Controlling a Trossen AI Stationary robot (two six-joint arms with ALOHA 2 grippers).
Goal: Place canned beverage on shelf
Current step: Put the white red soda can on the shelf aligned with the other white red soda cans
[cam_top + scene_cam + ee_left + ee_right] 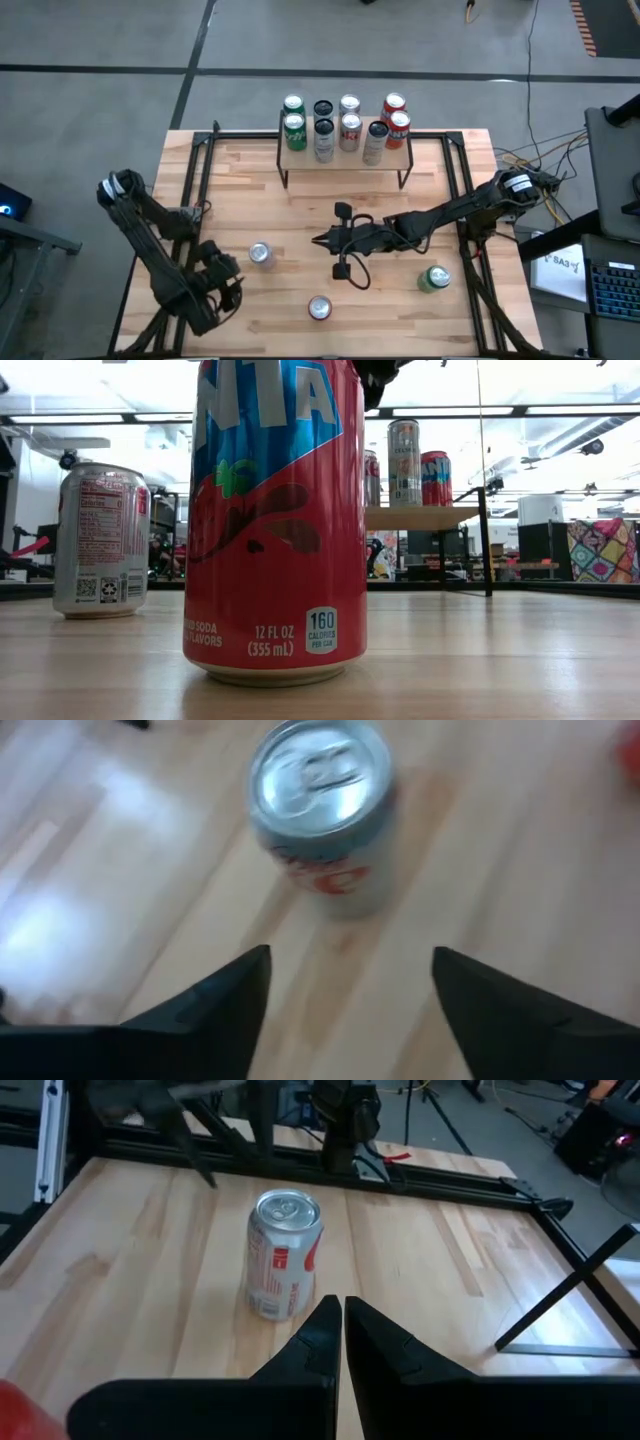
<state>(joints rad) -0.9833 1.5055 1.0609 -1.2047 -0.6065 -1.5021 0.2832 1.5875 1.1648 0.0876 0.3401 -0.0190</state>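
Observation:
A silver can [261, 254] stands upright on the table's left half. My left gripper [350, 955] is open just short of it on the near-left side, and the can [320, 800] is in front of the fingers, not between them. My right gripper [342, 1305] is shut, reaches in from the right at mid table [318, 240] and points at the same can [285, 1255], clear of it. The shelf [340, 158] stands at the far edge with several cans upright on its top board. A red can [319, 308] and a green can [433, 279] stand near the front.
In the low view the red can [275, 520] fills the foreground, with the silver can [102, 540] to its left and the shelf [420, 517] behind. Black frame rails [195, 180] run along the table's left and right sides. Bare wood lies between the shelf and the loose cans.

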